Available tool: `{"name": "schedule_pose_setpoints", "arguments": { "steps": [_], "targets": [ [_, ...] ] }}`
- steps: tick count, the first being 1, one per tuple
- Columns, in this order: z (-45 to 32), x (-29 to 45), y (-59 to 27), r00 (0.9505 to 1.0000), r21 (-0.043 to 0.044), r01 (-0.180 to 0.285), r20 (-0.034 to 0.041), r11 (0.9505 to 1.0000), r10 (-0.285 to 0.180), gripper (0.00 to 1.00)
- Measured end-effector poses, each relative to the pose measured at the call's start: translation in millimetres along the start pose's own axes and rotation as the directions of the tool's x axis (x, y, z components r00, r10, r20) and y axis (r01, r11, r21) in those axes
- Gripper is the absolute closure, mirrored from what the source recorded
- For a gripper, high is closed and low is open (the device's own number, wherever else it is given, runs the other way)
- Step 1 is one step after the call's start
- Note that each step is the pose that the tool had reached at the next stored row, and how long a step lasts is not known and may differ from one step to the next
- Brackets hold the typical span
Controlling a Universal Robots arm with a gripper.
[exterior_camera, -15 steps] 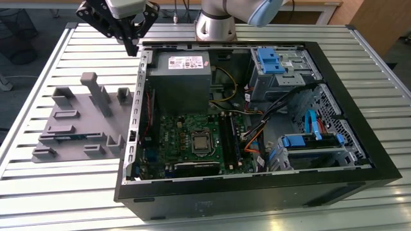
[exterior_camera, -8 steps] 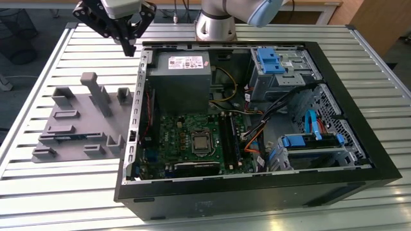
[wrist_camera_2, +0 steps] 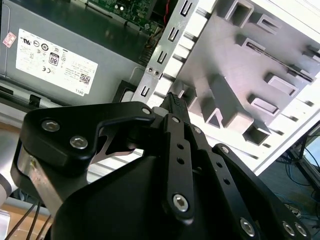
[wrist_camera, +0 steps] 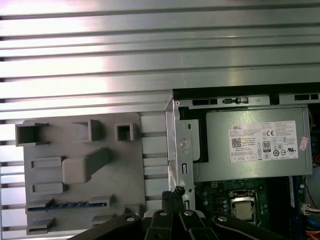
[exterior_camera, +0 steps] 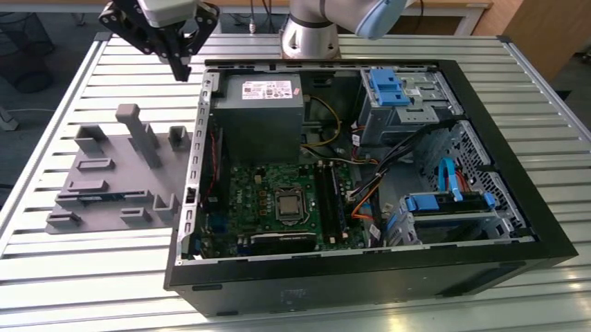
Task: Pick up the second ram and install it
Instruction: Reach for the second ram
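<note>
The second ram (wrist_camera: 67, 204) shows as a thin blue strip standing edge-on in a long slot of the grey tray (wrist_camera: 127, 165). In the exterior view, that slot with the ram (exterior_camera: 90, 198) lies near the tray's (exterior_camera: 111, 149) front edge. My gripper (exterior_camera: 182, 69) hangs high over the table at the exterior view's upper left, by the back corner of the open computer case (exterior_camera: 517, 200). Its black fingers (wrist_camera: 175, 194) meet at a point with nothing between them. In the second wrist view the fingertips (wrist_camera_2: 173, 101) sit above the tray's posts and the case wall.
The case lies open on a slatted metal table (exterior_camera: 83, 277). Inside are a grey power supply (exterior_camera: 259, 114), the green motherboard (exterior_camera: 268, 197) with its silver processor (exterior_camera: 289, 205), memory slots (exterior_camera: 328, 200), loose cables and blue drive brackets (exterior_camera: 443, 203). The arm's base (exterior_camera: 309, 34) stands behind the case.
</note>
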State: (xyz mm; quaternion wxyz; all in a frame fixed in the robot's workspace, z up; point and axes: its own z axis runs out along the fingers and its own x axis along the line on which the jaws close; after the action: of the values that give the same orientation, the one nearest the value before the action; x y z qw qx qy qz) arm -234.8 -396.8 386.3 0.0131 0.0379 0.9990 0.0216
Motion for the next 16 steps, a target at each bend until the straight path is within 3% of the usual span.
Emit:
{"name": "schedule_pose_setpoints", "arguments": {
  "steps": [16],
  "targets": [
    [0.1,6.2,-0.5,1.0,0.0,0.0,0.0,1.0,0.0,0.89]
  ]
}}
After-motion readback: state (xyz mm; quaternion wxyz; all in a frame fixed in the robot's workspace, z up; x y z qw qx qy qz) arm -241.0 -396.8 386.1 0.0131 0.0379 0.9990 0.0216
